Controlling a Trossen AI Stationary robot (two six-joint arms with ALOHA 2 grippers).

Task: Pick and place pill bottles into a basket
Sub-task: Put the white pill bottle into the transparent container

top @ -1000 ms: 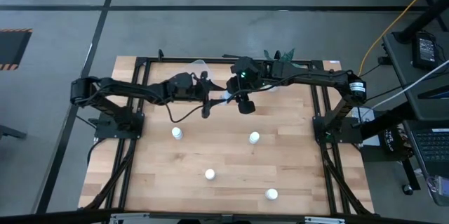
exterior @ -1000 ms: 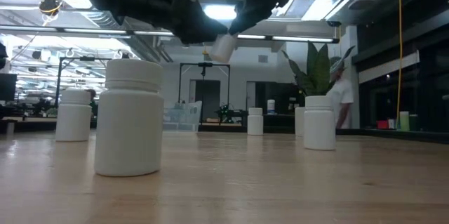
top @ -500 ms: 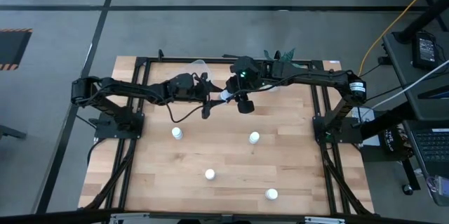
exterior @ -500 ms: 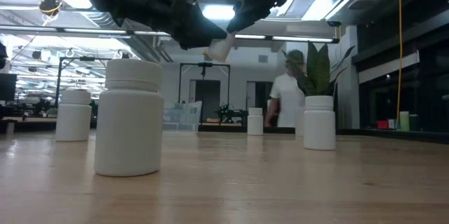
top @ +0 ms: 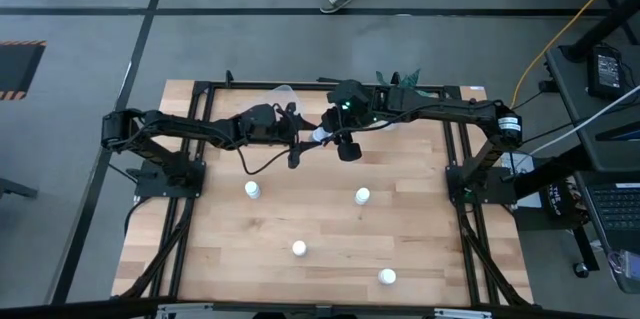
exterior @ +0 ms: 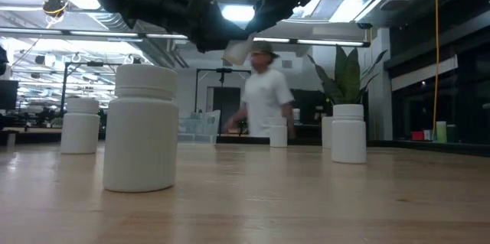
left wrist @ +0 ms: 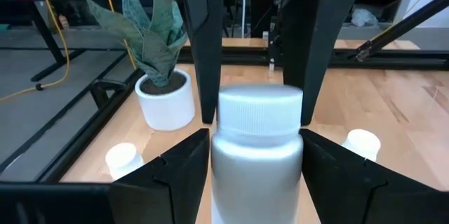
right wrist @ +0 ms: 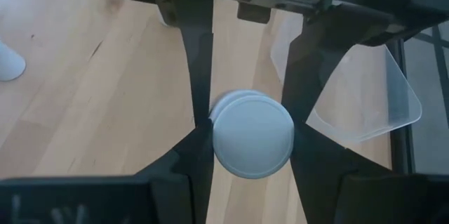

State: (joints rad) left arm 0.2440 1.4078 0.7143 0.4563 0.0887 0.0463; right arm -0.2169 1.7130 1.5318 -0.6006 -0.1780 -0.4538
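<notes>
bottle mid-air, clamped in right claw only, left claw still open around it | risk: uneven release drops it short of basket

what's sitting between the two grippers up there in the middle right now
A pill bottle, held in the air by the right gripper only, with the left gripper still open around it; both wrist views show it.

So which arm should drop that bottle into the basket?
Left, probably: only the right gripper clamps the pill bottle, but the basket sits closer to the left one.
</notes>
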